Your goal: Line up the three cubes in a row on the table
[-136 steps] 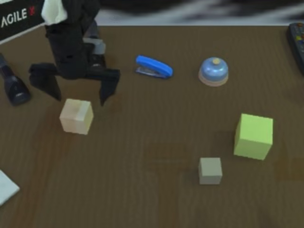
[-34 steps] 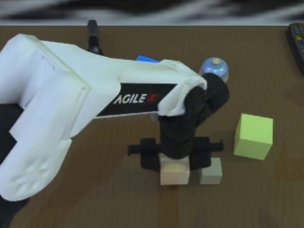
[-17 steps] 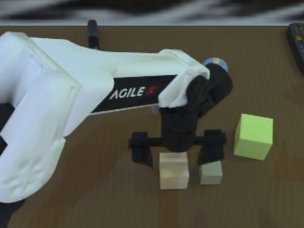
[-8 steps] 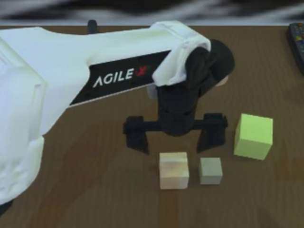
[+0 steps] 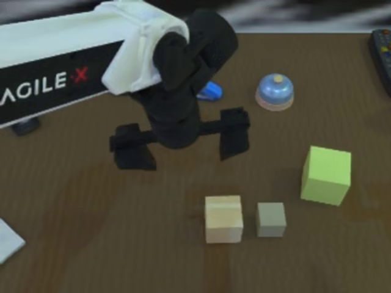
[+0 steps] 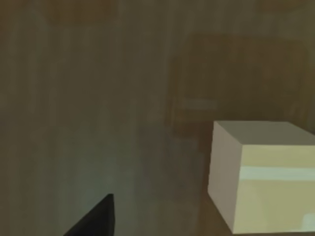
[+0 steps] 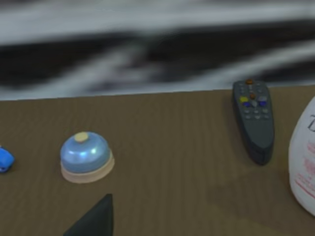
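Observation:
Three cubes rest on the dark wood table [image 5: 122, 244]. The cream cube [image 5: 223, 218] and the small grey-olive cube [image 5: 271, 219] sit side by side with a narrow gap. The large lime-green cube [image 5: 326, 174] stands to their right and a little farther back. My left gripper [image 5: 183, 143] hovers open and empty behind and to the left of the cream cube, touching nothing. The left wrist view shows the cream cube [image 6: 266, 177] apart from one dark fingertip [image 6: 96, 221]. My right arm is outside the top view; one of its fingertips [image 7: 96, 219] shows well off centre, with nothing held.
A blue call bell [image 5: 274, 91] and a blue stapler [image 5: 211, 91], partly hidden by the left arm, lie at the back. A remote [image 5: 382, 49] sits at the back right edge, beside a white bottle [image 7: 305, 157]. A white object [image 5: 7, 239] lies front left.
My left gripper opened and let go of the cream cube beside the grey-olive cube, then rose and drew back to the left. The grey-olive and lime-green cubes have stayed put.

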`<state>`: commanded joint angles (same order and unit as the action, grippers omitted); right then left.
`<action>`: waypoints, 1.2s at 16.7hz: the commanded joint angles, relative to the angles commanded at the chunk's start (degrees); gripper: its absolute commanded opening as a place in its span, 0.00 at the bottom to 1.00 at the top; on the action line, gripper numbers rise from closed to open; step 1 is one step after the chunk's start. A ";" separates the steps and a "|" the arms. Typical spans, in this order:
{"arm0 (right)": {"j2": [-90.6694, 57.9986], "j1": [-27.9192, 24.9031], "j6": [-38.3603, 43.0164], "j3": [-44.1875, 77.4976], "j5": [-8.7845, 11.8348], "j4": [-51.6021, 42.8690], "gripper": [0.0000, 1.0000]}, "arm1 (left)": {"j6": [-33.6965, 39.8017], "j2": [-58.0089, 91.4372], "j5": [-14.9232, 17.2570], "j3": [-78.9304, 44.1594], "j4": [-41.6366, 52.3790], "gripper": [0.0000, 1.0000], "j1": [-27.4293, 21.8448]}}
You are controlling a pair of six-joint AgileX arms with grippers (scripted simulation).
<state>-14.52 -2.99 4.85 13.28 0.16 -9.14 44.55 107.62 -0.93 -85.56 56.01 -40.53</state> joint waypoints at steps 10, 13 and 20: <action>-55.55 -8.10 14.19 38.46 -0.20 -28.02 1.00 | -19.22 -52.98 0.05 44.44 -27.18 1.00 21.88; -71.15 -10.45 18.23 49.25 -0.20 -36.06 1.00 | -26.52 -70.29 0.22 58.05 -35.95 1.00 28.39; -95.75 -14.56 25.30 68.92 -0.22 -49.36 1.00 | -41.05 -101.32 0.77 80.96 -52.23 1.00 39.42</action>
<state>-110.27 -17.55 30.15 82.20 -0.06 -58.51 3.50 6.30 -0.16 -4.60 3.78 -1.11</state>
